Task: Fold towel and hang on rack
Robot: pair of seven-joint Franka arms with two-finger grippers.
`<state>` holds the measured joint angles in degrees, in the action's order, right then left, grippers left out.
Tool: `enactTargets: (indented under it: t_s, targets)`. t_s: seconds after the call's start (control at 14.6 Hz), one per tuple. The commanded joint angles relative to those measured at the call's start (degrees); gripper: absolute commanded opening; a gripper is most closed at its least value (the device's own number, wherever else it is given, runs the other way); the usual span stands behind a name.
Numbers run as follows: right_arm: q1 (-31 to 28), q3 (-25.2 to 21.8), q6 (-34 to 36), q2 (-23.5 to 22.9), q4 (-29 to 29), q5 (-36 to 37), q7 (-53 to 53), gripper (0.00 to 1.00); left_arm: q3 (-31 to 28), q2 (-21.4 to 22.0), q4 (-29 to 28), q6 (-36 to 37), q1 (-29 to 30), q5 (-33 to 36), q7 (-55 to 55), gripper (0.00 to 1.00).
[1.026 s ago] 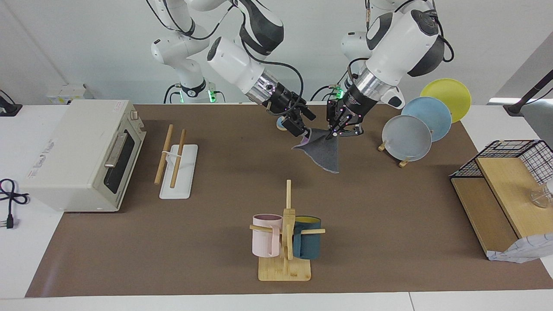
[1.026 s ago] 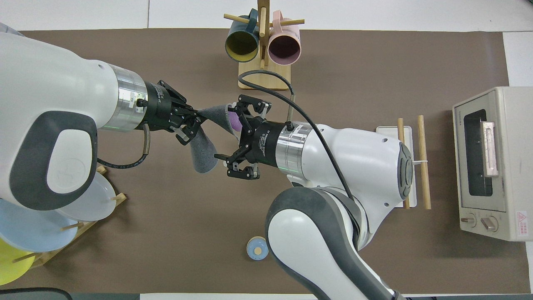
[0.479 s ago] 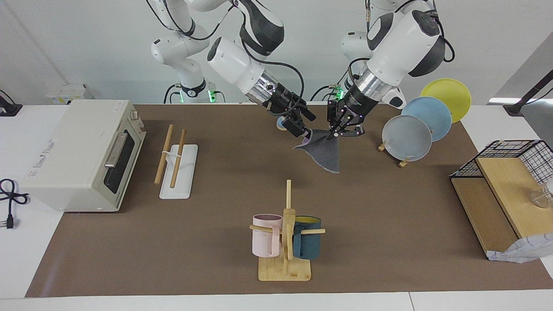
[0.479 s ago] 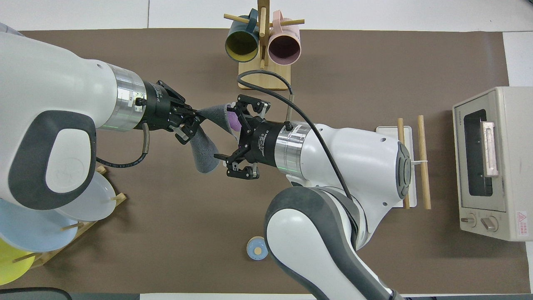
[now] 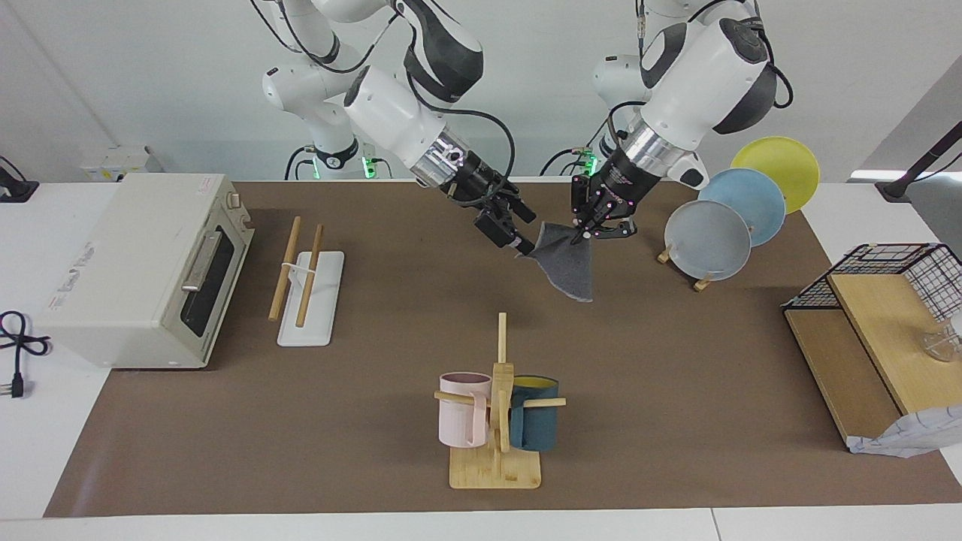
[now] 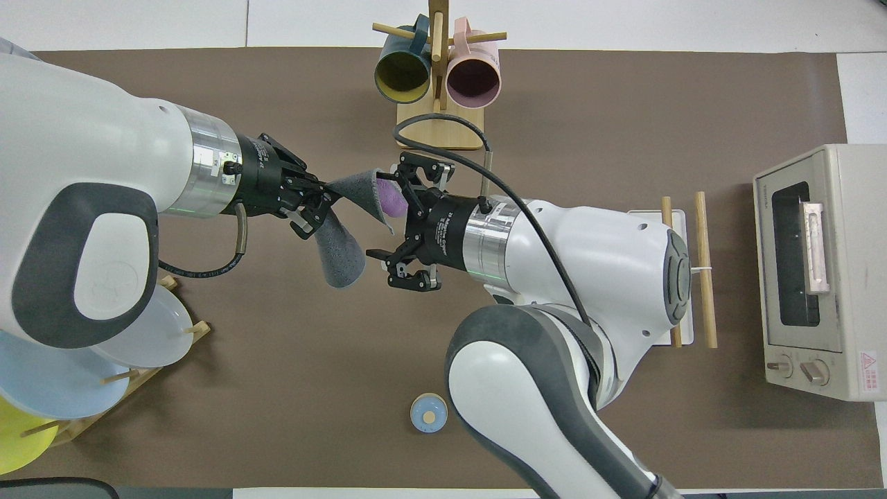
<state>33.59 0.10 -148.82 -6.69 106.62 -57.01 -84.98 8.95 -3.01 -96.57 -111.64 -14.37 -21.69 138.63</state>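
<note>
The towel hangs in the air over the middle of the table, its dark grey face outward. A bit of its purple face shows in the overhead view. My left gripper is shut on one top corner of it. My right gripper is open at the towel's other top corner, and the purple edge lies between its spread fingers. The rack, two wooden rods on a white base, stands beside the toaster oven. My right arm hides part of its base in the overhead view.
A toaster oven stands at the right arm's end. A mug tree with two mugs is farther out from the towel. A plate stand and a wire basket on a wooden shelf are at the left arm's end. A small blue disc lies near the robots.
My right gripper has drawn back a little toward its own end of the table. My left gripper and the hanging towel have hardly moved.
</note>
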Motion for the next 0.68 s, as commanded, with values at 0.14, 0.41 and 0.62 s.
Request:
enactTargets:
  t_s: [0.14, 0.41, 0.62]
  targets:
    - [2.3, 0.7, -2.3, -0.8, -0.2, -0.2, -3.3, 1.00, -0.2, 2.2, -2.6, -1.0, 0.2, -1.0, 0.9, 0.00]
    - [2.8, 0.7, -3.0, -0.9, -0.2, -0.2, -6.1, 1.00, -0.2, 2.2, -2.6, -1.1, 0.2, -1.0, 1.2, 0.00]
    - [2.2, 0.7, -2.9, -3.7, -3.2, -0.1, -6.0, 1.00, -0.2, 2.2, -2.6, -1.0, 0.2, -1.0, 1.4, 0.00]
